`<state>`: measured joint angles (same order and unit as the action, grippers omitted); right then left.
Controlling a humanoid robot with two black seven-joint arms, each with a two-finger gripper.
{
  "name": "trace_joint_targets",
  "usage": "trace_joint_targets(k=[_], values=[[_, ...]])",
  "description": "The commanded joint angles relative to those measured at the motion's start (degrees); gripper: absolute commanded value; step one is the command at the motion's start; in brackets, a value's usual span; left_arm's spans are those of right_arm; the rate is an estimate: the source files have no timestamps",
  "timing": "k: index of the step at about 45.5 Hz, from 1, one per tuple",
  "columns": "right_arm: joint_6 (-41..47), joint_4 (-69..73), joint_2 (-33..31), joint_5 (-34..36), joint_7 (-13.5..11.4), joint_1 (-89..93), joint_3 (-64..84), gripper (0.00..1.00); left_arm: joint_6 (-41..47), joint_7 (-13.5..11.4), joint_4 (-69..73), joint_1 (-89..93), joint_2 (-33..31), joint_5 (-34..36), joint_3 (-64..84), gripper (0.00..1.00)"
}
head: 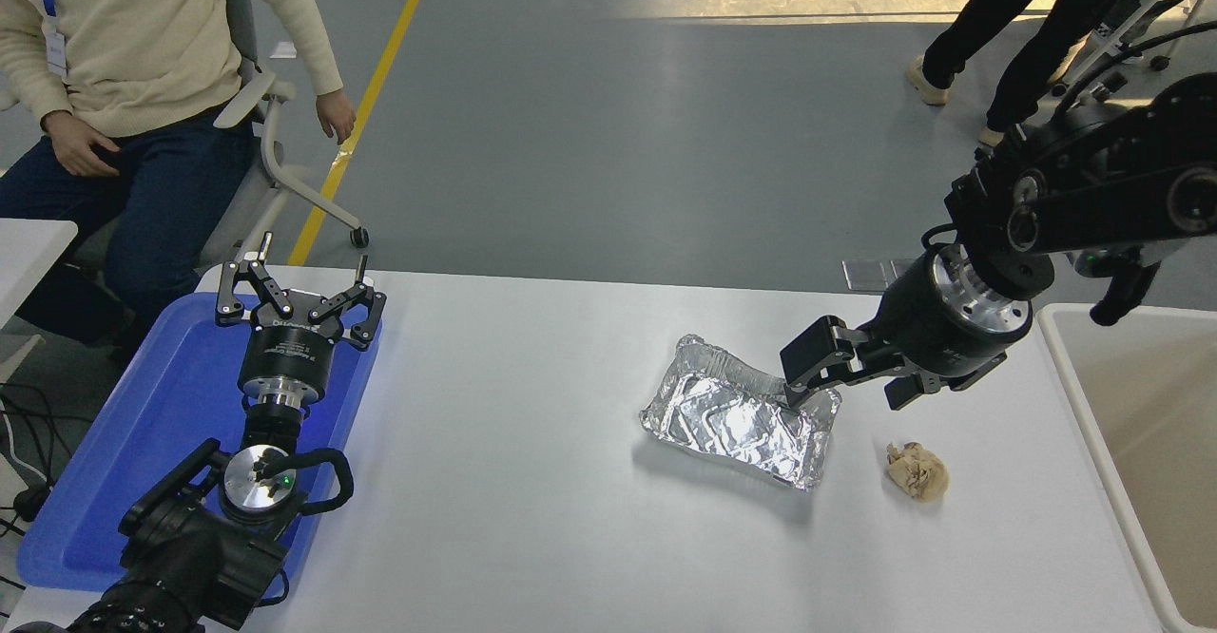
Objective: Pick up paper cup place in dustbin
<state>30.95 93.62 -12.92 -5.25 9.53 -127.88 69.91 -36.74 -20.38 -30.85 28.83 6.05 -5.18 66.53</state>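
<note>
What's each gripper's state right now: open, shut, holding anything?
Left gripper: open, empty, parked over the blue tray.
Right gripper: open, empty, above the foil tray at its right end.
</note>
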Motion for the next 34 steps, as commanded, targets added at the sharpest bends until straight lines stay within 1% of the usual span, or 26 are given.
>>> trace_joint_targets(k=[1,10,34], values=[[3.41,2.62,-0.09,1.65,-0.04,-2.46,0.14,1.00,0.00,-0.01,0.00,0.00,0.01,0.00,0.00,1.00],[3.24,2.62,-0.09,-0.46,0.23,-2.46,1.54,1.00,0.00,-0.10,0.00,0.00,0.01,-0.09,0.00,1.00],[2.36,2.18,0.17,-0.73,0.49,-2.02,3.56,1.00,0.00,-0.10,0.00,0.00,0.01,-0.09,0.00,1.00]])
